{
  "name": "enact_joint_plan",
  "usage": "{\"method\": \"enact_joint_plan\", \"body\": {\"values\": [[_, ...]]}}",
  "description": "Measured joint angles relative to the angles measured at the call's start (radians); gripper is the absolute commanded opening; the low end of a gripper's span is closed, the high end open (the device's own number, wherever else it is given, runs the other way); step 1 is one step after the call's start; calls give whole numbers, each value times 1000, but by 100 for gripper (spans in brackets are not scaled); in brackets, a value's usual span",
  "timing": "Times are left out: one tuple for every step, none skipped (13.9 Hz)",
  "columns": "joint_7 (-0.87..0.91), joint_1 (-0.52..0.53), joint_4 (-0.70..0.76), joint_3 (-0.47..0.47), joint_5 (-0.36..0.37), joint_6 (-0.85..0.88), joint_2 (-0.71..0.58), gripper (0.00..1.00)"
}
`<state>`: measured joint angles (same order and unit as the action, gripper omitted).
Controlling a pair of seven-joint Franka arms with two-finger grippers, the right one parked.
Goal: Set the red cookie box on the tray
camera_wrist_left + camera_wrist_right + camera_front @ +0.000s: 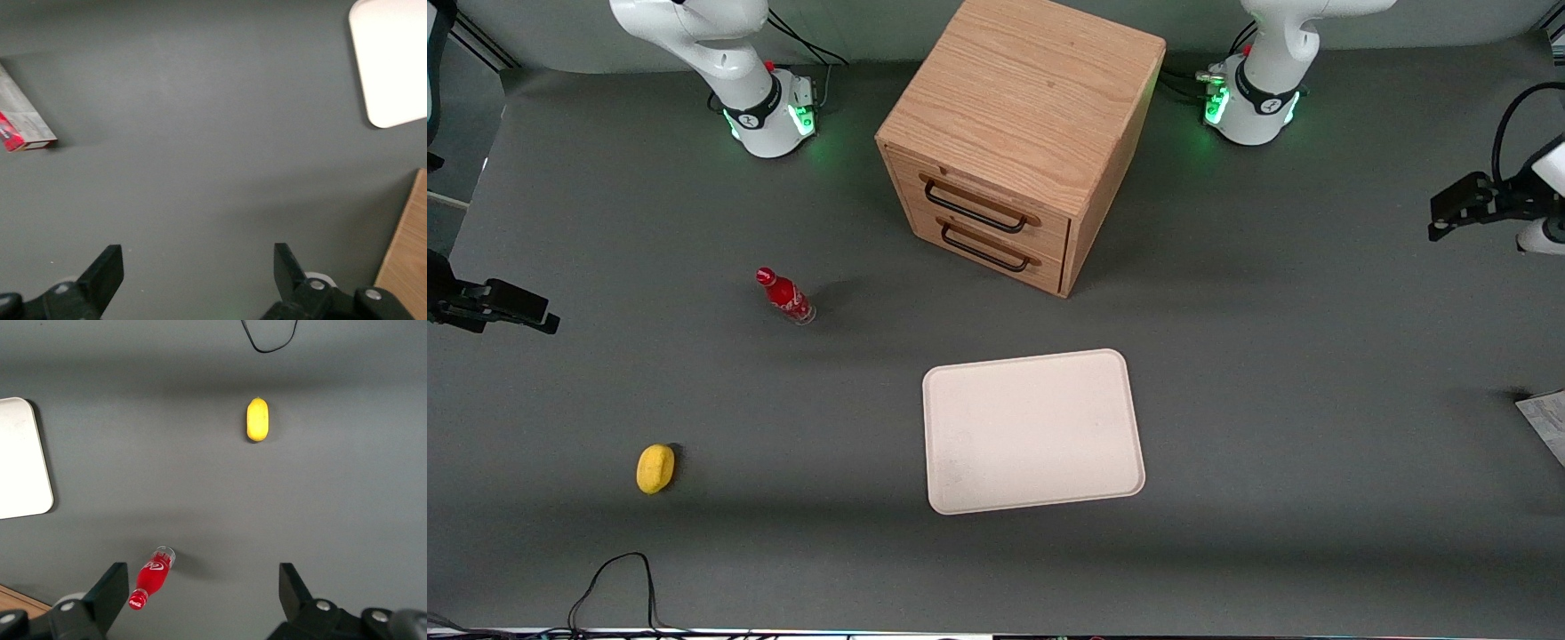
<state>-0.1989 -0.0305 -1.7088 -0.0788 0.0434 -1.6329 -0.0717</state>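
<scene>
A: Front view. Tray [1033, 432] lay bare on the mat, nearer the camera than the wooden cabinet [1021, 133]. Red cookie box [1544, 425] sat at the table's edge, toward the working arm's end, well apart from the tray, only a pale printed corner showing. Left gripper [1442, 218] hung above the mat at that same end, farther from the camera than the box, holding nothing.

B: Clutter?

A: Soda bottle [785, 297] and yellow lemon-like object [655, 468], both toward the parked arm's end. Out of the path, likely no concern.

B: Left wrist view?

A: Fingers [103, 272] spread wide, empty mat between them. Box [21, 120] lay flat, well apart from the gripper, red end and pale face both visible, partly cut off. Tray corner [390, 63] and cabinet edge [407, 257] also in sight.

B: Right wrist view?

A: Only bottle [153, 579], yellow object [257, 419], tray edge [23, 457]. No box, no working gripper.

B: Step in hand?

A: Reach, judging by the gap. Nothing grasped yet. Best done by centring over the box, turning the wrist to close across the narrow width, descending low because the carton is thin. Risk: flat carton near the table edge, easy to nudge off or to skid under one finger. Then a lift clear of the tray's rim before setting down.
</scene>
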Motion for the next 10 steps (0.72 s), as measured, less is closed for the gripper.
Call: {"method": "enact_joint_plan", "body": {"values": [[0, 2, -1, -26, 3, -19, 16, 97], [0, 9, -1, -49, 4, -44, 35, 96], [2, 19, -1, -67, 4, -76, 57, 93], [6, 30, 2, -86, 4, -108, 83, 92], [18, 40, 11, -109, 4, -135, 116, 92], [28, 48, 31, -139, 2, -152, 157, 93], [32, 56, 64, -171, -3, -162, 209, 94], [33, 68, 102, -198, -7, -169, 265, 96], [34, 84, 145, -221, -11, -181, 326, 96], [36, 105, 186, -240, -14, -204, 391, 98]]}}
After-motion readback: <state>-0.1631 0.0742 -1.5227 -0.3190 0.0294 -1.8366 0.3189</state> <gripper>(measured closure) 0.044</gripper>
